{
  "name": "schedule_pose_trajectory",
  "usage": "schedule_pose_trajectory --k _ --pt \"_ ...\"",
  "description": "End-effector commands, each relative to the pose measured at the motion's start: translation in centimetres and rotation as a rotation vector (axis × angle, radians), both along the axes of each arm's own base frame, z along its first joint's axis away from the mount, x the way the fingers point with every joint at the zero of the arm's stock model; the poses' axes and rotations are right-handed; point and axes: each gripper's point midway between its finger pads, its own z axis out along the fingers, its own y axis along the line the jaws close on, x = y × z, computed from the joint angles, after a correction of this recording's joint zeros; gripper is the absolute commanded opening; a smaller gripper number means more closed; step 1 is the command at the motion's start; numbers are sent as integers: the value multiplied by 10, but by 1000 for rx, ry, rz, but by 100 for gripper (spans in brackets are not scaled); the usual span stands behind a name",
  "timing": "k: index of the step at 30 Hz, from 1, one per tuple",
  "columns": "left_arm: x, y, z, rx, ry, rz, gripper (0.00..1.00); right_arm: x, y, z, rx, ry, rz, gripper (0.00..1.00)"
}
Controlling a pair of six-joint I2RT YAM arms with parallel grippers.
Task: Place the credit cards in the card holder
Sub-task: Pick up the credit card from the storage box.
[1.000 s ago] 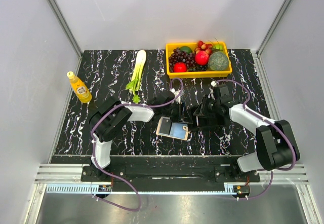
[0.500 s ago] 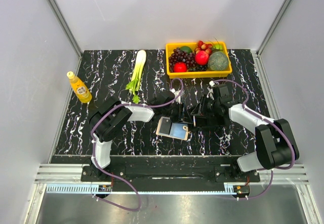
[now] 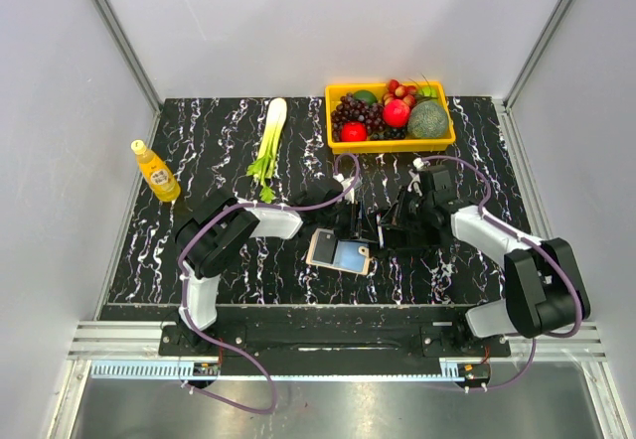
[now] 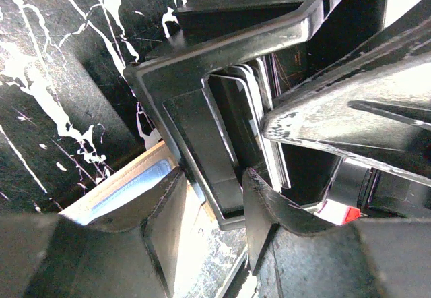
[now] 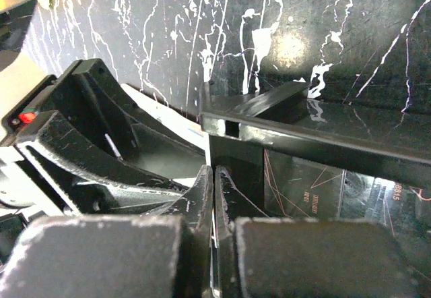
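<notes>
The right gripper (image 5: pixel 213 197), parted a moment earlier, was found clenched shut at the black rack (image 4: pixel 202 129), which was grasped by the left gripper (image 4: pixel 214 197). A pinched card was judged likely but could not be confirmed. The card holder (image 3: pixel 340 252) was laid open near the middle of the bench's (image 3: pixel 199 270) near edge.

card holder (image 3: pixel 338 256) far edge partly covered, bottle (image 3: pixel 156 173) label too small to read

Top view's bright and even for me, soft light from above, only faint shadows on the black white-veined marble surface (image 3: pixel 199 260). Left wrist: glare blows out white low in frame, left tool (image 4: pixel 215 176) close and blurred. Right wrist dimmer, right tool (image 5: pixel 213 176) soft too.
</notes>
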Motion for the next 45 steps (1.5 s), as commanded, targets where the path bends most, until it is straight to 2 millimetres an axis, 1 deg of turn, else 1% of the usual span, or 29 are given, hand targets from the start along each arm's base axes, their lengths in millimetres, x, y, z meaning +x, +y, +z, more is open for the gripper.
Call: schedule_pose_trajectory --k 1,3,8,11,17,21,23,29,31,38,41,42,45 --pt "1 -11 13 -40 -53 -44 40 4 4 28 28 -77 4 0" --pt "1 -10 13 -38 -54 -42 40 4 -2 31 -4 -89 -13 0" --pt "0 -9 13 -37 -56 -42 40 1 -17 29 -82 -92 -47 0" --pt "0 -8 16 -39 -63 -38 40 1 -26 32 -121 -104 -79 0" --pt "3 -4 34 -34 -115 -31 41 5 -35 48 -158 -147 -104 0" --pt "5 0 40 -21 -140 -22 43 6 -38 63 -171 -179 -113 0" --pt "6 1 45 -29 -153 -15 44 6 -37 71 -159 -191 -111 0" --pt "6 7 49 -19 -166 -1 49 2 -34 75 -140 -188 -100 0" --pt "5 8 51 -20 -169 -1 49 1 -33 80 -130 -193 -98 0" --pt "3 12 56 -32 -185 14 52 2 -29 86 -102 -200 -101 0" --pt "3 15 63 -101 -174 29 55 2 -25 90 -66 -212 -107 0" --pt "5 13 72 -160 -179 32 56 2 -24 92 -55 -215 -108 0" --pt "4 15 90 -308 -174 40 59 3 -20 96 -25 -218 -113 0"
